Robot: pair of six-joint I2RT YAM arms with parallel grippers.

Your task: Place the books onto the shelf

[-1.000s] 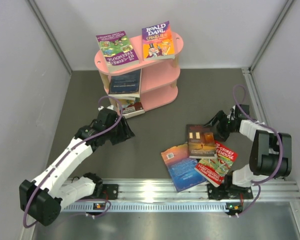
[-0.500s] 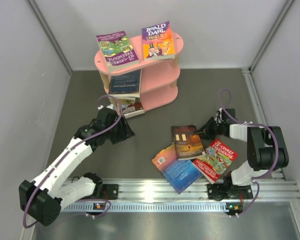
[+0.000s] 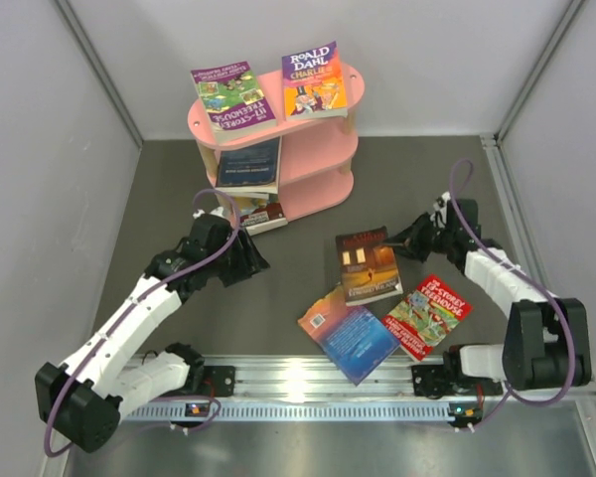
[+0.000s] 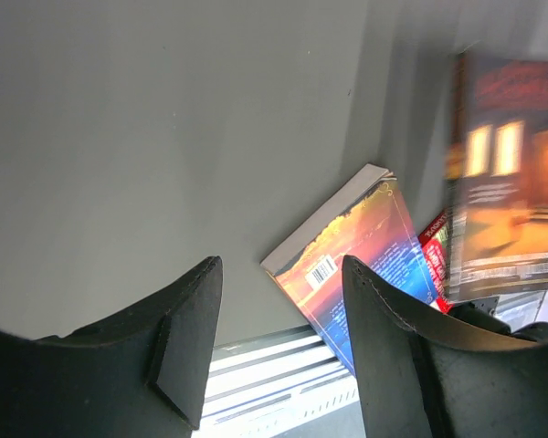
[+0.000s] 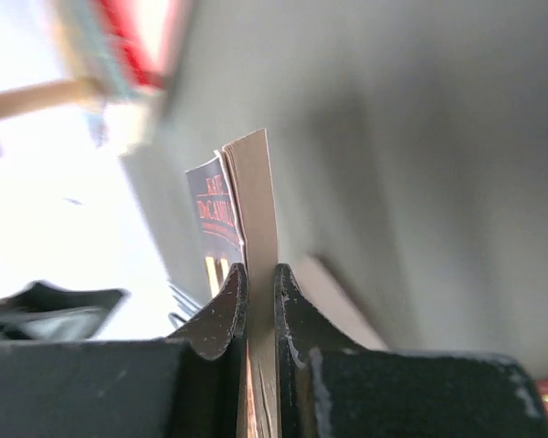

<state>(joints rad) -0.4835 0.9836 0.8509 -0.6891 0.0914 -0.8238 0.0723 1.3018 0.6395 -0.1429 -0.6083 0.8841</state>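
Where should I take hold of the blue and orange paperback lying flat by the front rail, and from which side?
The blue and orange paperback lies flat, so probably take its pale page edge, which faces the open left gripper, coming in low from the left. The red paperback crowds its right side, and the right gripper is shut on the dark paperback.

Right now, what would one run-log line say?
right gripper: shut on dark book | left gripper: open, empty | blue book, red book: on table
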